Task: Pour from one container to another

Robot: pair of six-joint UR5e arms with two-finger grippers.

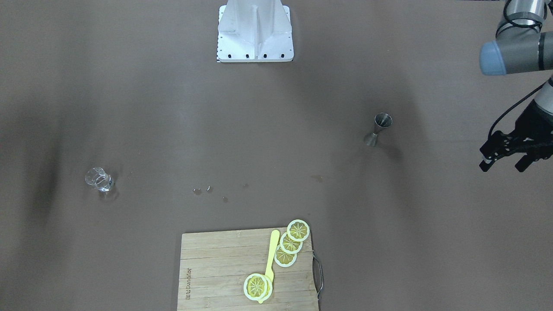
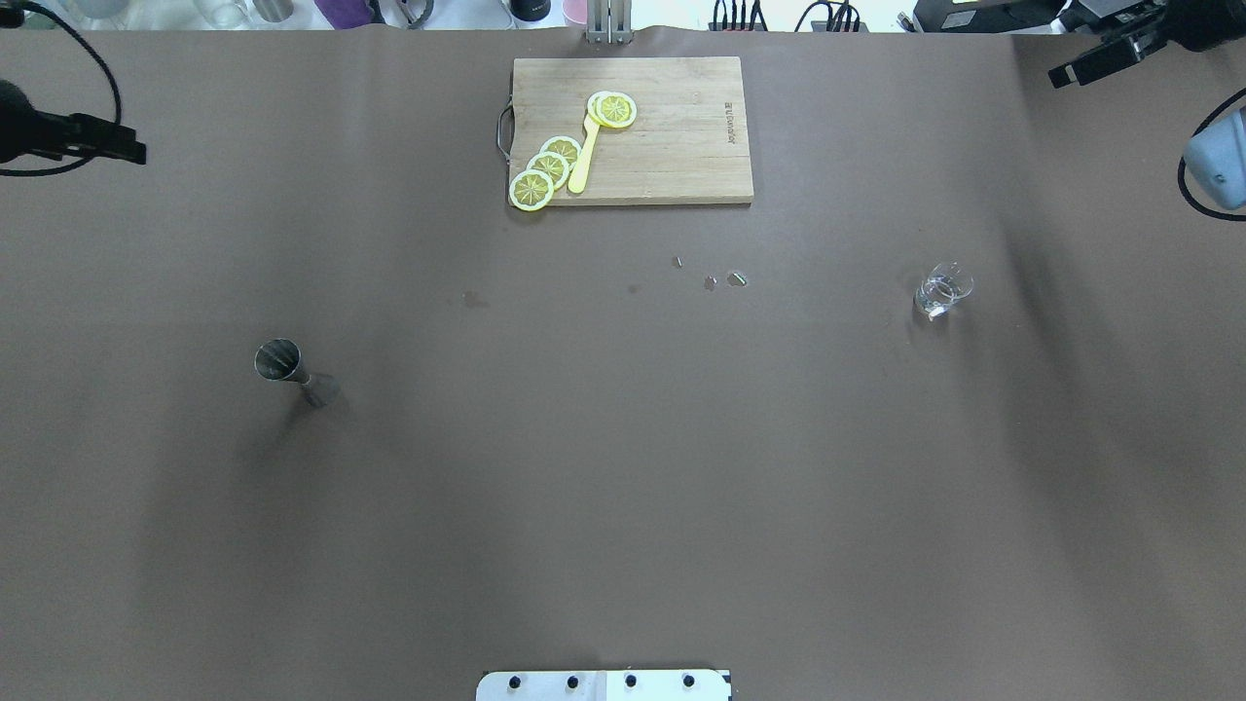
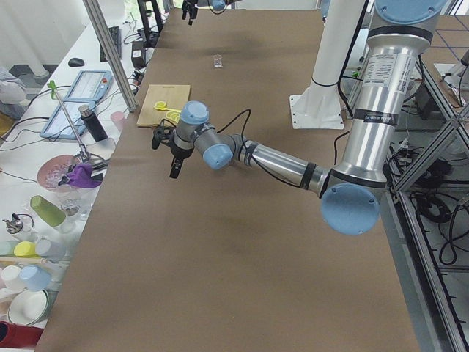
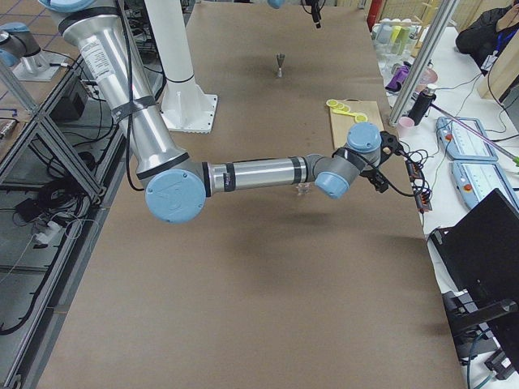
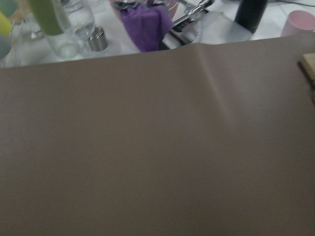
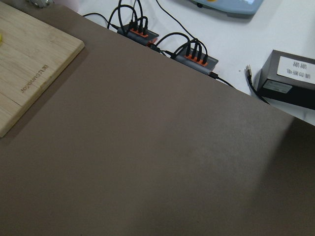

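The brown-covered table (image 2: 623, 487) lies in soft creases, evenly lit from above, with dim shadows towards both ends. Along its far edge runs a white bench (image 3: 29, 158) crowded with cups (image 3: 33, 277) and a dark bottle (image 3: 91, 123). A slanted metal post (image 3: 110, 51) rises beside it. Two power strips (image 6: 138, 30) with black cables (image 6: 172, 19) lie on the white surface.

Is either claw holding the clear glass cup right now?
No, the small clear glass cup with a pouring lip stands alone on the brown table, far from the left claw and the right claw.
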